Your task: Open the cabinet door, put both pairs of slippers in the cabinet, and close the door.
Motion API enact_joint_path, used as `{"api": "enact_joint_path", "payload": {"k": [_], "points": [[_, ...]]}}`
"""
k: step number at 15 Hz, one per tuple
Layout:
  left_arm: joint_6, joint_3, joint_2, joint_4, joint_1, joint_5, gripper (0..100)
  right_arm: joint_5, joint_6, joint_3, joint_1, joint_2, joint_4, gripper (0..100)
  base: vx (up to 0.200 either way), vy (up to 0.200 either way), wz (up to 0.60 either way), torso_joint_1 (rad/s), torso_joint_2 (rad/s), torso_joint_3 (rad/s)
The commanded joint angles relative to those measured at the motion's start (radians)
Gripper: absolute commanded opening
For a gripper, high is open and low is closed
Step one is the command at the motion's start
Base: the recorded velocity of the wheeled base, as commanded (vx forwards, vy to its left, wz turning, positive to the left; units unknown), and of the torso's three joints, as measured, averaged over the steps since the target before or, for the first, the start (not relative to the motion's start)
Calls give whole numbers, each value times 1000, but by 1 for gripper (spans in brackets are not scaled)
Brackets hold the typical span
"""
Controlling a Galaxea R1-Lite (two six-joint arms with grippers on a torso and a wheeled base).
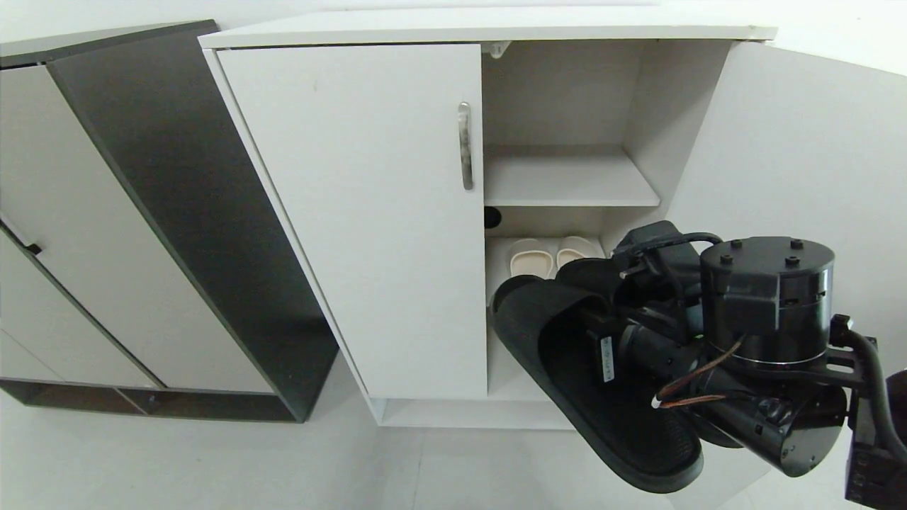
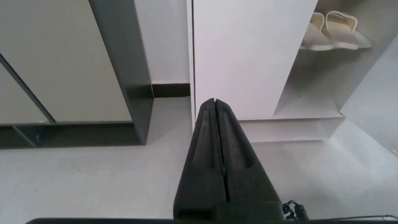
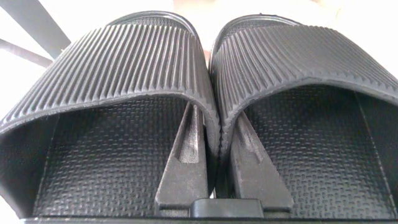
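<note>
A pair of black slippers [image 1: 609, 397] hangs in front of the open right half of the white cabinet [image 1: 354, 212], toes toward the middle compartment. My right gripper [image 3: 214, 162] is shut on them, one finger [image 3: 183, 158] inside each slipper, pinching the two inner walls [image 3: 211, 93] together. A pale pair of slippers [image 1: 542, 256] [image 2: 336, 30] lies side by side in the middle compartment. My left gripper [image 2: 214, 149] is shut with nothing in it, low over the floor to the left of the cabinet front.
The cabinet's right door [image 1: 801, 156] stands swung open to the right; the left door with its metal handle [image 1: 465, 145] is closed. An inner shelf [image 1: 567, 180] is bare. A dark grey cabinet [image 1: 177, 177] stands close on the left.
</note>
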Motion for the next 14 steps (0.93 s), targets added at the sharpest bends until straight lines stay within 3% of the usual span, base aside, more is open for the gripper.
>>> {"api": "enact_joint_path", "payload": {"k": [1, 5, 7, 10, 14], "points": [[0, 0, 0, 0, 0, 0, 0, -2, 0, 1, 0, 9, 0, 0, 0, 0, 0, 0, 0, 0], [0, 0, 0, 0, 0, 0, 0, -4, -6, 2, 0, 16, -24, 0, 0, 0, 0, 0, 0, 0], [0, 0, 1, 0, -1, 0, 0, -45, -1, -59, 15, 38, -15, 0, 0, 0, 0, 0, 0, 0], [2, 0, 0, 0, -1, 0, 0, -286, 79, -261, 47, 127, 141, 0, 0, 0, 0, 0, 0, 0], [3, 0, 0, 0, 0, -1, 0, -386, 140, -576, 61, 244, 356, 0, 0, 0, 0, 0, 0, 0]]}}
